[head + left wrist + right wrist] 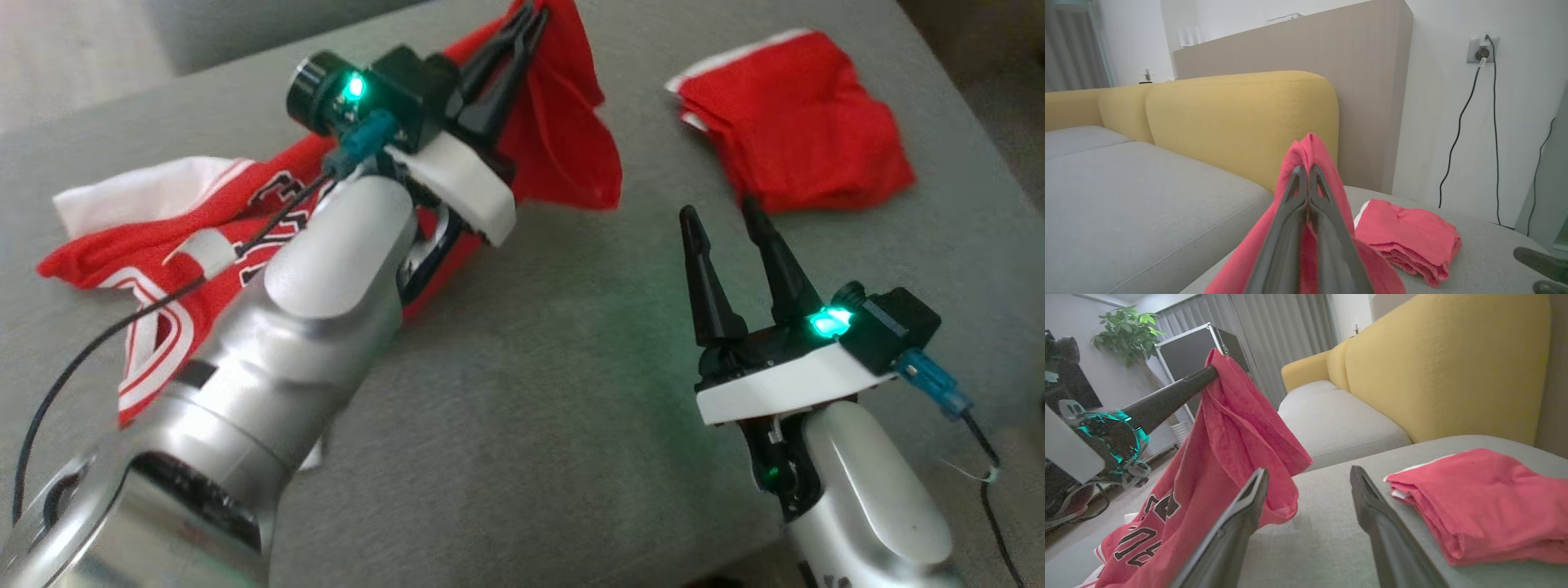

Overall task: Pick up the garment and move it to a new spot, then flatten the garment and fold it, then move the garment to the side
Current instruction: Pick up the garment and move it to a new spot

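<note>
One broad grey cushion of coarse woven upholstery (539,392) carries both fabrics, with a rounded mustard-yellow backrest (1241,118) behind it. Across its left half trails the crumpled red knit jersey with white trim and black lettering (163,245), one corner lifted into a peaked drape. A smaller red cloth folded into a soft wad (804,131) lies apart on the right. The left gripper (1306,169) pinches the lifted corner, fingers pressed together. The right gripper (720,208) hovers with fingers spread, holding nothing.
</note>
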